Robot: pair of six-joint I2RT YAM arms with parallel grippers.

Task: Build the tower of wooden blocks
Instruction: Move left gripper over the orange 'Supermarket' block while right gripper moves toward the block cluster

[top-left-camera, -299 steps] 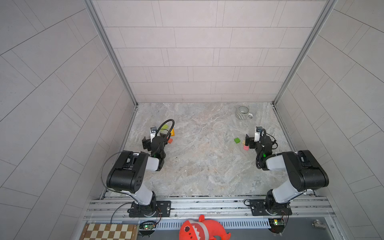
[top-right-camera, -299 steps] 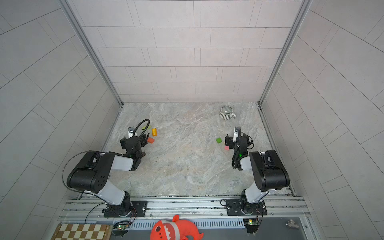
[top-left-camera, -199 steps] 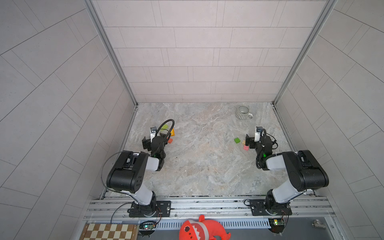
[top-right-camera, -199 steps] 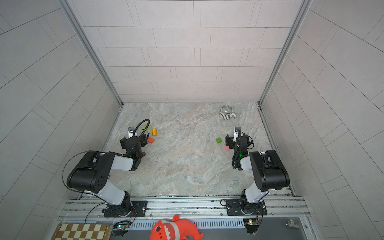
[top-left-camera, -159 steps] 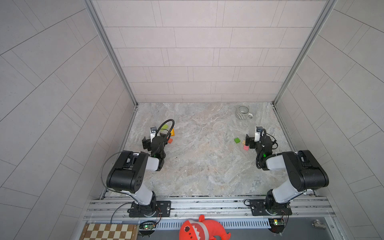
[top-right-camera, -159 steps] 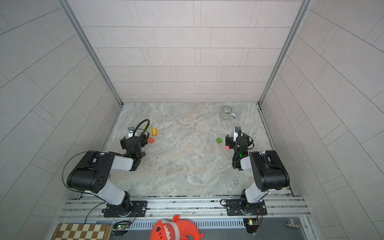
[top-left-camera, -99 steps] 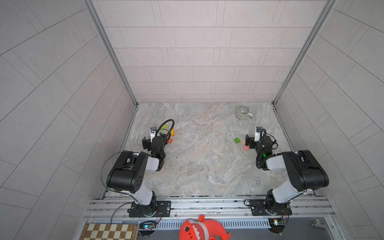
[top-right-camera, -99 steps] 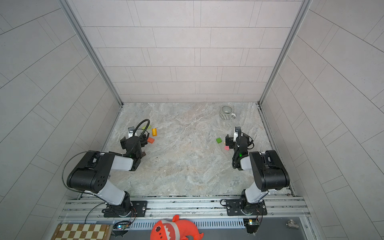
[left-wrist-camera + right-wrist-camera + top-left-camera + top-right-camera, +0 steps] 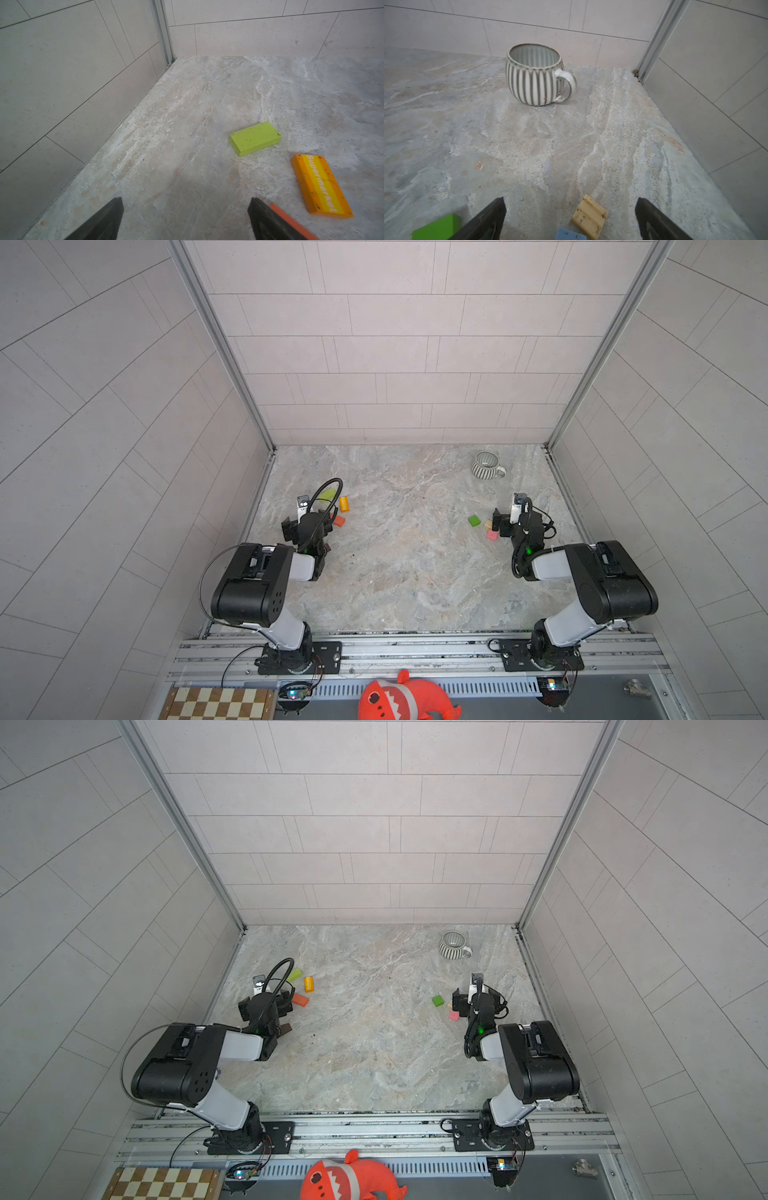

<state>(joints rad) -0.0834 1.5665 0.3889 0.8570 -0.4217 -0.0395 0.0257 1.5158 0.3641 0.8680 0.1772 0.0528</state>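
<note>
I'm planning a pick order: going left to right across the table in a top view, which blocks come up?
Lime-green block → orange Supermarket block → green block → pink block. Red-orange block and tan block overlap neighbours, so omitted.

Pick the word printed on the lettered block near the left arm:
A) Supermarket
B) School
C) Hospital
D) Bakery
A: in the left wrist view the lettered block lies flat, orange with a yellow stripe along which "Supermarket" reads in pale letters.
</note>
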